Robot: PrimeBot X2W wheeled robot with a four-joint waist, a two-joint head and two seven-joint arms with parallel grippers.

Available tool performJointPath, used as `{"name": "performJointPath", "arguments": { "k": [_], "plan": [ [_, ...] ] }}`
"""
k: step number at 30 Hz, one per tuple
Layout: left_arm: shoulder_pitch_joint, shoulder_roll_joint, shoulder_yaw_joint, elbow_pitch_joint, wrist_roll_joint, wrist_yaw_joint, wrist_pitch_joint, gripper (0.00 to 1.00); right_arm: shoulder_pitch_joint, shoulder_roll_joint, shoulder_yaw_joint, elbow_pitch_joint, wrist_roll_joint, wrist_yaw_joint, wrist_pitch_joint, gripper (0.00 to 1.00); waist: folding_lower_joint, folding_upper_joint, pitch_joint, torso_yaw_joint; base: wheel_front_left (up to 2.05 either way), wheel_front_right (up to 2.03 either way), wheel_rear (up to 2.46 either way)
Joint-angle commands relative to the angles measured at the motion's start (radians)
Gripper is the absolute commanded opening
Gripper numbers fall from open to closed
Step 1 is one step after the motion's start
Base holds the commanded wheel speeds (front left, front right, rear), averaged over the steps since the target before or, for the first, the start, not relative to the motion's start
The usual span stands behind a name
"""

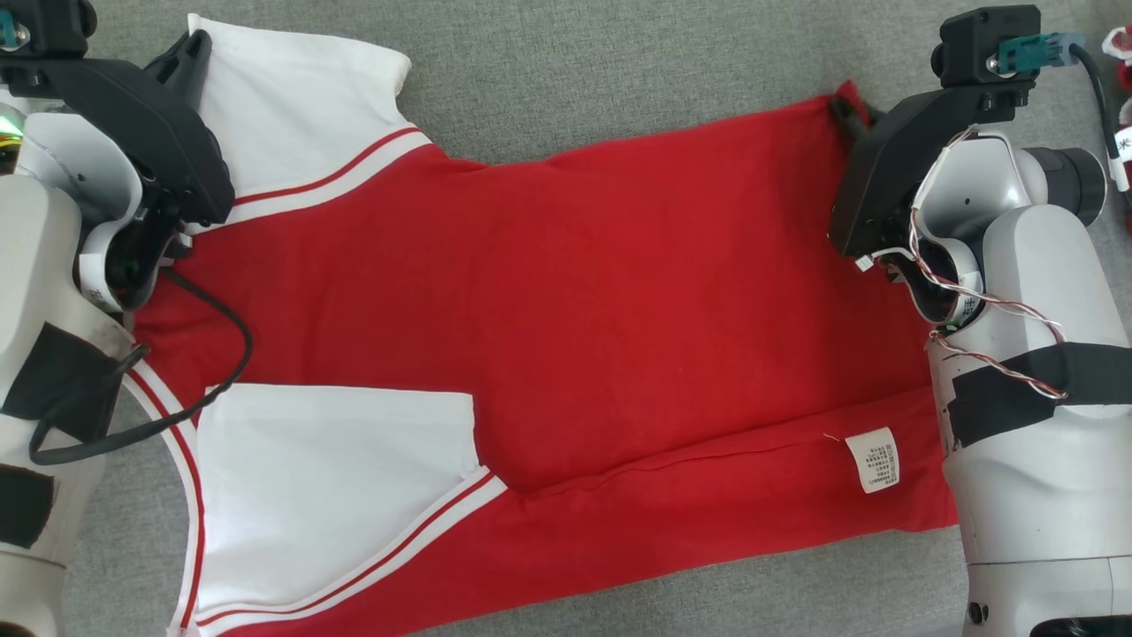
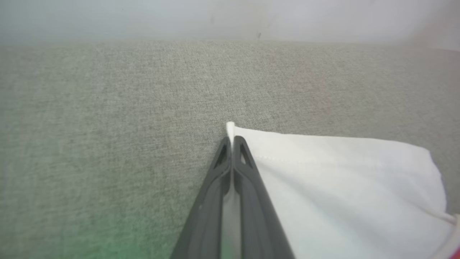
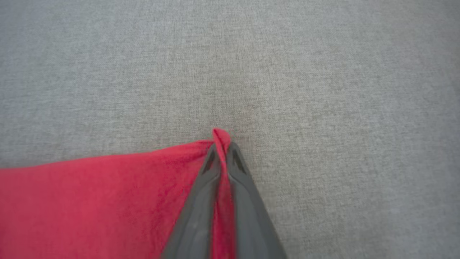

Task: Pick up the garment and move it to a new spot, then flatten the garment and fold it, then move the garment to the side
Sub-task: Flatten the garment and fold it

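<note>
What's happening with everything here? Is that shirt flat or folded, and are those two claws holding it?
garment, spread out on the grey surface, near long edge folded over.
left gripper, shut on the corner of the garment's far white sleeve.
right gripper, shut on a red hem corner of the garment.
near sleeve, lying flat.
care label, exposed on the folded edge.
</note>
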Motion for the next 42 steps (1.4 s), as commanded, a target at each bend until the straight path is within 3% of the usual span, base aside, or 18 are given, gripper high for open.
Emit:
{"name": "performJointPath", "arguments": {
  "k": [1,12,16,21,25,35,42],
  "plan": [
    [0.025,-0.001,-0.006,0.006,-0.004,-0.001,-0.001,0.00,0.009,-0.002,-0.001,0.011,-0.007,0.000,0.006,0.00,0.0001,0.0000,-0.001,0.001,0.00,0.00,0.00],
    [0.032,-0.015,0.032,-0.089,-0.079,-0.022,-0.144,0.00,0.018,-0.002,-0.010,-0.017,-0.012,0.000,-0.076,0.00,0.0001,0.0000,-0.043,0.017,0.00,0.00,0.00],
    [0.079,-0.003,0.014,-0.204,-0.180,-0.025,-0.173,0.00,0.053,-0.015,0.003,-0.033,0.021,0.000,-0.124,0.00,0.0001,0.0000,-0.078,0.038,0.00,0.00,0.00],
    [0.186,0.053,-0.031,-0.380,-0.293,-0.025,-0.189,0.00,0.122,-0.045,0.023,-0.061,0.064,0.000,-0.156,0.00,0.0001,0.0000,-0.122,0.065,0.00,0.00,0.00],
    [0.285,0.071,-0.069,-0.496,-0.324,-0.025,-0.252,0.00,0.194,-0.088,0.010,-0.087,0.079,0.000,-0.179,0.00,0.0001,0.0000,-0.164,0.101,0.00,0.00,0.00],
    [0.525,0.026,-0.124,-0.640,-0.326,-0.020,-0.428,0.00,0.399,-0.153,-0.059,-0.189,0.098,0.000,-0.310,0.00,0.0001,0.0000,-0.263,0.186,0.00,0.00,0.00],
    [0.627,-0.009,-0.167,-0.675,-0.320,-0.011,-0.465,0.00,0.510,-0.172,-0.070,-0.230,0.091,0.000,-0.398,0.00,0.0001,0.0000,-0.306,0.218,0.00,0.00,0.00]
  ]
}}
